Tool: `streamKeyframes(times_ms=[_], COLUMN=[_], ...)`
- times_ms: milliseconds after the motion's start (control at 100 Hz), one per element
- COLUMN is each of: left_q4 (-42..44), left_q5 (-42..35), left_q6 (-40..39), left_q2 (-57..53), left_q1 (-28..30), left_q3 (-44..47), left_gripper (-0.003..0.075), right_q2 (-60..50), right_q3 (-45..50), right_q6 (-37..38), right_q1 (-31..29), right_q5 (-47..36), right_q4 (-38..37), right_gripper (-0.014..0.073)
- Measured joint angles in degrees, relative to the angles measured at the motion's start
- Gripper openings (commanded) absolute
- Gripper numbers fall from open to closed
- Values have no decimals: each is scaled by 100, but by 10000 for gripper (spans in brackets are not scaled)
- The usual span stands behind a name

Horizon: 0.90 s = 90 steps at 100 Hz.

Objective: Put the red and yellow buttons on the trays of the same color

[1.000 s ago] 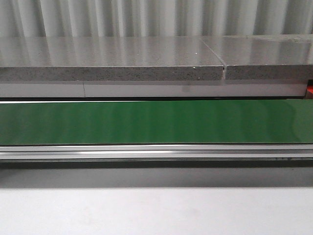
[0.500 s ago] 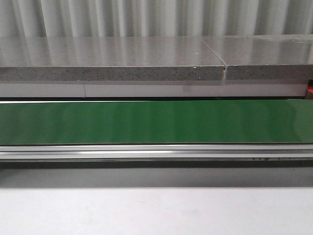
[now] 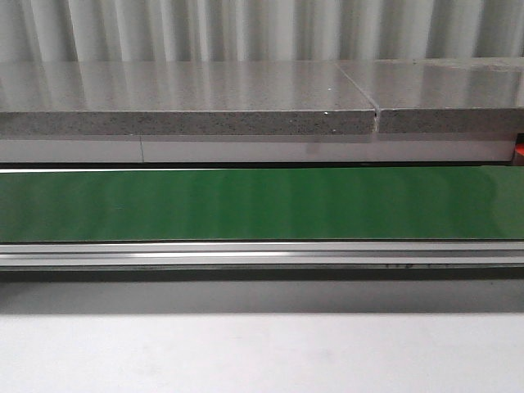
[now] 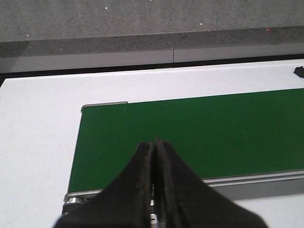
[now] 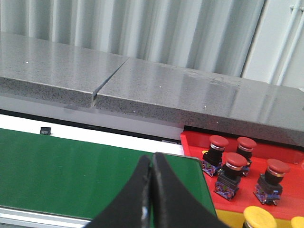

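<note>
We count four red buttons (image 5: 230, 167) in the right wrist view, each a domed red cap on a dark body with a silver collar and a bluish-purple base. All four stand upright inside one red tray (image 5: 198, 142), which sits just past the end of the green conveyor belt (image 5: 71, 168) and below the grey stone ledge (image 5: 190, 95). Two stand toward the ledge, two nearer the camera.

We count two yellow buttons (image 5: 259, 217), seen only as rounded yellow caps at the frame edge, beside the red tray; we cannot tell what they rest on.

One right gripper (image 5: 152, 164): its dark fingers pressed together, nothing between them, hovering over the belt near the red tray.

One left gripper (image 4: 154, 149): fingers likewise together and empty, above the opposite belt end, where a metal roller (image 4: 73, 200) shows against the white table (image 4: 33, 156).

In the front view we list one belt (image 3: 262, 205), one aluminium rail (image 3: 262, 254) and the ledge (image 3: 188, 123); no buttons or grippers appear there.
</note>
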Motion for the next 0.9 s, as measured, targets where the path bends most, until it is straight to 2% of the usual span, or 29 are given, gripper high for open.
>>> streamKeyframes(times_ms=[580, 900], left_q4=[0, -63], left_q5=[-14, -830], left_q6=[0, 0], left_q2=[0, -13], left_q1=[0, 0], left_q3=[154, 255], left_gripper=[-20, -20], right_q2=[0, 0], right_q3=[0, 0], right_q6=[0, 0], right_q1=[0, 0], right_q5=[0, 0], right_q4=[0, 0], right_gripper=[-69, -69])
